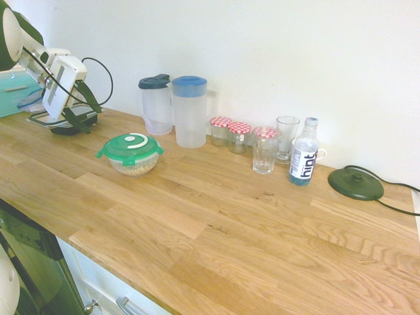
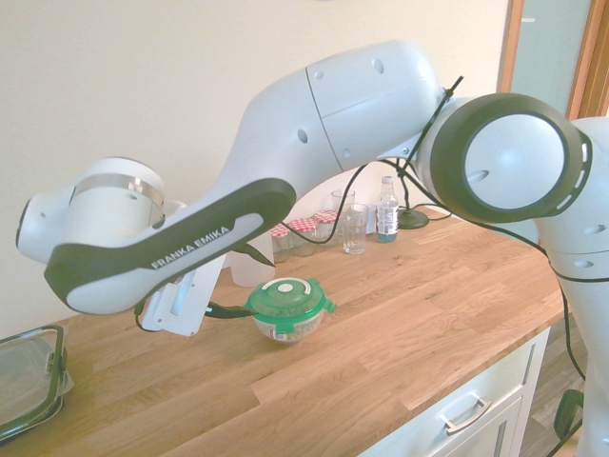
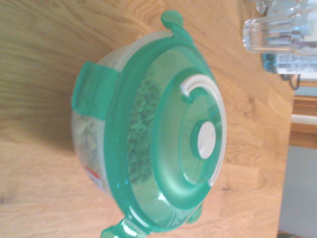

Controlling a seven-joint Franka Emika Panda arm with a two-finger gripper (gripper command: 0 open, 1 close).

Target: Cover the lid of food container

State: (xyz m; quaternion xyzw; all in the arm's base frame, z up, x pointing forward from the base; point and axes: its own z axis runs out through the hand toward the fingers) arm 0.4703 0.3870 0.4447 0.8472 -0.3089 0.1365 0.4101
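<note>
Gripper (image 1: 92, 119): raised off the wooden counter (image 1: 230, 223) at the left of the first exterior view, tilted downward, dark fingers spread apart, nothing between them. No contact with the lid (image 1: 131, 146); just beside it in the second exterior view, one finger reaching toward its rim but short of it.

Lid: green, see-through, seated flat on top of the food container (image 1: 133, 165), white ring and white centre mark facing up, clip tabs sticking out around the edge. From the wrist view, impossible to tell whether the tabs are snapped down.

Food container: small round glass bowl, standing upright on the bare counter, pale grainy food visible through the wall and through the lid.

Behind the gripper in the first exterior view: rectangular clear box with a dark rim (image 1: 65, 121), near the counter's left end.

Along the wall, right of the bowl: two plastic jugs (image 1: 189, 111), one with a dark top and one with a blue top, touching or nearly so; three small jars (image 1: 239, 136) with red checked caps; two drinking glasses (image 1: 264, 149); a water bottle (image 1: 304, 152) with a dark label. Further right, well apart from the bowl: flat dark round disc (image 1: 356, 184) with a cord.
</note>
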